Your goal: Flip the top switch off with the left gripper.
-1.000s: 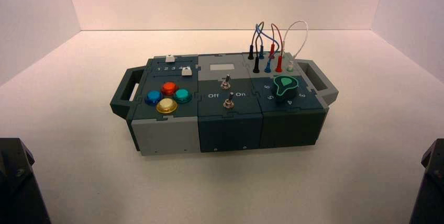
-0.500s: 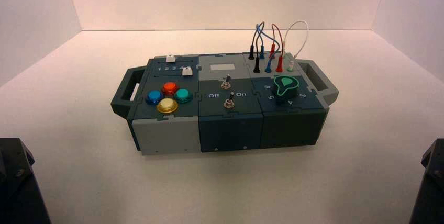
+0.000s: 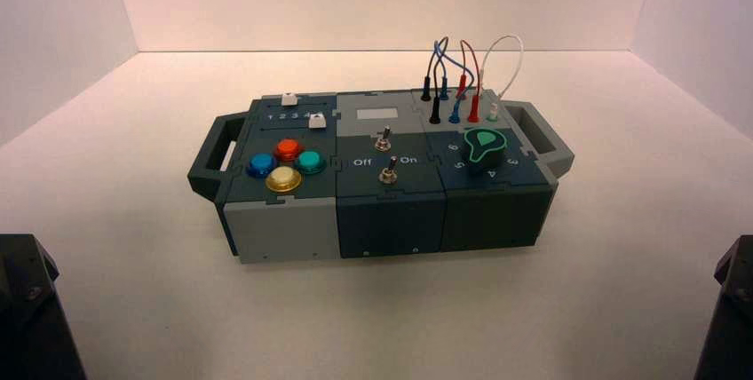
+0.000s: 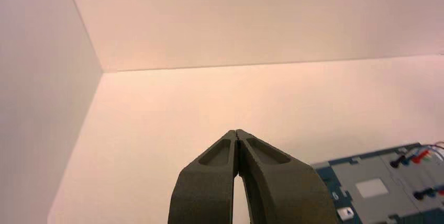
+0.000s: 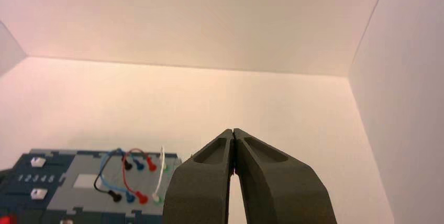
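- currently i have my left gripper (image 4: 236, 131) on the near left side, well apart from the box (image 3: 388, 207), its fingers clenched together tip to tip.
- my left arm (image 3: 35, 309) shows at the near left edge of the high view.
- my right gripper (image 5: 233, 130) waits over on the near right side, fingers clenched as well, with the right arm (image 3: 730, 309) at the near right edge.
- the top switch (image 3: 384, 140), a small silver metal toggle on a hex nut base, sits on the middle section of the box, just to the near side of the pale label plate (image 3: 377, 114).
- the second toggle (image 3: 389, 172), a matching one, stands nearer me on that same section.
- on the left section i see two white sliders (image 3: 317, 121) toward the far side, and to the near side of them a cluster of red (image 3: 288, 149), blue (image 3: 262, 164), green (image 3: 310, 162) and yellow buttons (image 3: 283, 179).
- on the right section, the black, blue, red and white wires (image 3: 463, 62) arch up at the far side, and the green knob (image 3: 484, 147) is nearer me.
- handles (image 3: 217, 154) jut from the box's left and right ends, and it all rests on the pale tabletop (image 3: 382, 318).
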You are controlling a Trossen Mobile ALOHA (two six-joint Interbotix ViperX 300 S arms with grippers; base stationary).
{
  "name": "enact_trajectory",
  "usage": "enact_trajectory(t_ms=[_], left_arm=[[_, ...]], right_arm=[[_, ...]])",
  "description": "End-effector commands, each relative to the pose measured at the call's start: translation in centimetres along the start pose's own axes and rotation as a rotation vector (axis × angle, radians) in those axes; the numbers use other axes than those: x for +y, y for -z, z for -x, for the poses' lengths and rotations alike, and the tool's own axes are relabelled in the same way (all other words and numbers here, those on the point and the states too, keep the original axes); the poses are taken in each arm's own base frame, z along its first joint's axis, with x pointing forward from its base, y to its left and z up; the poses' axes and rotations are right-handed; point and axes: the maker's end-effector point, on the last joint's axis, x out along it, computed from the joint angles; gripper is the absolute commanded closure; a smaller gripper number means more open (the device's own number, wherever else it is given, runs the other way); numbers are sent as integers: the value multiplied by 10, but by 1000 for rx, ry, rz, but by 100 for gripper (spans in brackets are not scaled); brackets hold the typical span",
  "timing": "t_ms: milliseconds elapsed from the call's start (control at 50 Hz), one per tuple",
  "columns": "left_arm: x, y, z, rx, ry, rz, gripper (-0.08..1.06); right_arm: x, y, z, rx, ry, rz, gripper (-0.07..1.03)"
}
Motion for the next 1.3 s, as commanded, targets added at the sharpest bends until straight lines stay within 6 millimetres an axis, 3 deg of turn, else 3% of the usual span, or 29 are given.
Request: enact_trajectory(t_ms=[20,300,500,860,1300], left_arm=[[-3,-11,3,-1,13,7,101],[-18,8,2,101,73,-16,101],[-19,18,0,138,74,-18,101],[-21,17,-4,154,80,-14,101],[-37,8,-13,205,137,10,101]], right_arm=[[0,-3,-4,20,2,-7,99],[1,5,-13,89,-3,-9,99],[5,18,-20,170,-20,-24,99],[11,41,-41,333,-43,-19,99],[21,65,-60,486,-73,-33,99]])
